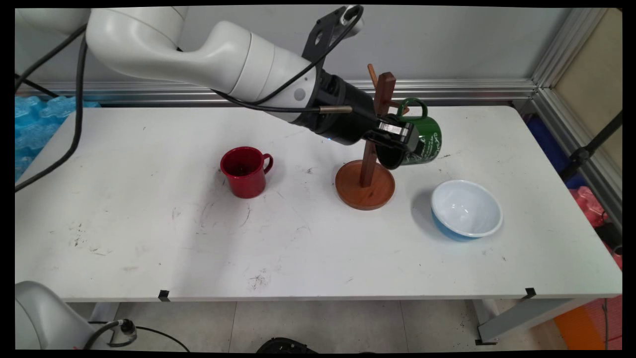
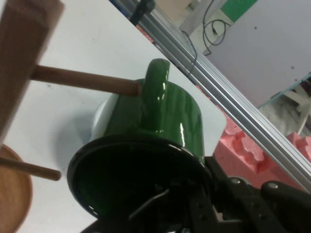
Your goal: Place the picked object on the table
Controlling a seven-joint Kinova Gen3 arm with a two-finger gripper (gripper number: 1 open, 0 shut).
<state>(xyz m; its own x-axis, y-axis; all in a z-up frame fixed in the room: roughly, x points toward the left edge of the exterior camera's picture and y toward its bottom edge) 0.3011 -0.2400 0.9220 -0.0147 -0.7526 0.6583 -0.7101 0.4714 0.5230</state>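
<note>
White tabletop (image 1: 149, 238), scuffed with dark marks, fills most of the main view; two bits of black tape sit on its near edge. Behind it a grey wall (image 1: 472, 44) rises above an aluminium rail, and blue foam (image 1: 30, 124) shows at the left edge. At centre right the black gripper (image 1: 397, 138) is closed on the rim of a green mug (image 1: 422, 139), which is held tilted, its mouth turned toward the lower left, its handle uppermost. The mug hangs just right of a wooden mug tree (image 1: 370, 149), whose round base (image 1: 365, 191) rests on the table; the handle is at one of the tree's pegs. A red mug (image 1: 244, 171) stands upright left of centre, well apart. A bowl (image 1: 466, 209), white inside and blue outside, sits at lower right near the base.

In the hand view the green mug (image 2: 160, 126) fills the centre, its dark mouth toward the camera, with the gripper (image 2: 194, 204) clamped on its rim at the bottom. A wooden peg (image 2: 82, 80) from the upper left meets the handle (image 2: 155, 82); whether it passes through is unclear. A second peg (image 2: 29, 170) and the base (image 2: 12, 194) lie at lower left. Pink foam (image 2: 252, 145) and the rail (image 2: 233, 92) show at right.
</note>
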